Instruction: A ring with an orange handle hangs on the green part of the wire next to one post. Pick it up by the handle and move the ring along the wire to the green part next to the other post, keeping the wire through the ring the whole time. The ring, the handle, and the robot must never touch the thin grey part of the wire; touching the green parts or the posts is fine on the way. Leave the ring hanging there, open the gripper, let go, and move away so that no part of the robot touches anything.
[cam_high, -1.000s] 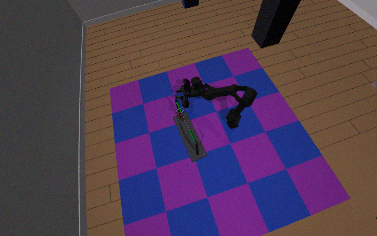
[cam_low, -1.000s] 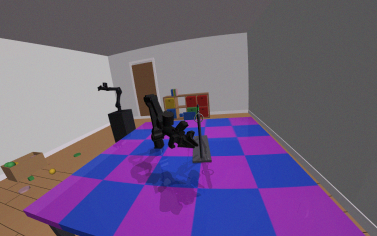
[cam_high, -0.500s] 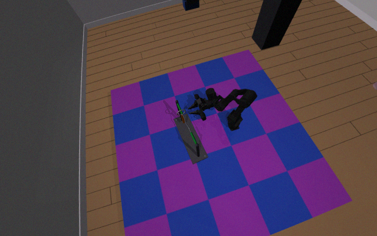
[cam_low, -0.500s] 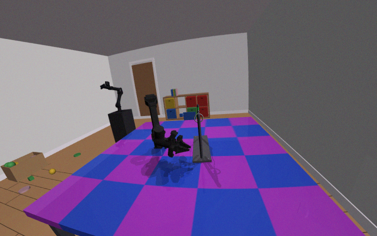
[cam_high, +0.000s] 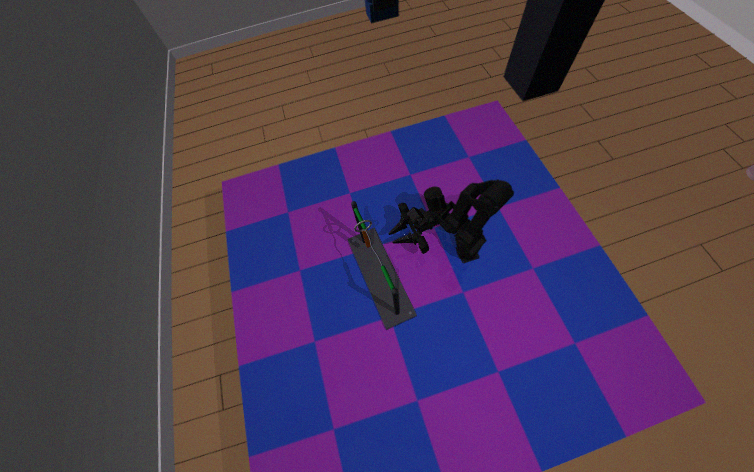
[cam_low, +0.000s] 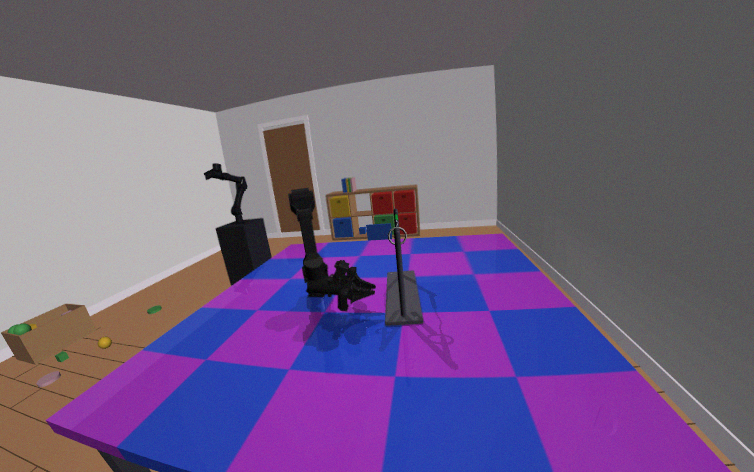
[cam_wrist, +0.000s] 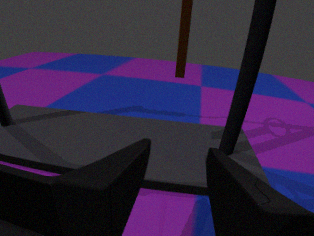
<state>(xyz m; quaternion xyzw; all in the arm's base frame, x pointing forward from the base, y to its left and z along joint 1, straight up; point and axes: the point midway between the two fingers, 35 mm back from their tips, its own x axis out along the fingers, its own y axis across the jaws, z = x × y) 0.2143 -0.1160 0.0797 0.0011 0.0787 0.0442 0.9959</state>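
The ring (cam_high: 370, 225) (cam_low: 388, 236) hangs around the green part (cam_high: 358, 214) by the upper post in the top view. Its orange handle (cam_high: 365, 239) (cam_wrist: 183, 40) points down; the wrist view shows its lower end, left of the right post (cam_wrist: 247, 80). The thin grey part (cam_high: 378, 257) leads to the other green part (cam_high: 388, 277) beside the lower post (cam_high: 396, 302). My gripper (cam_high: 392, 237) (cam_low: 373, 288) (cam_wrist: 178, 150) is partly open and empty. It is low, on the arm's side of the base, below the handle and apart from it. The ring is outside the wrist view.
The dark base plate (cam_high: 373, 272) (cam_low: 411, 300) (cam_wrist: 100, 135) carries both posts and lies just beyond the fingertips. The other post (cam_wrist: 4, 107) shows at the left edge of the wrist view. The arm (cam_high: 486, 205) (cam_low: 307, 233) stands beside the base on the checkered table top.
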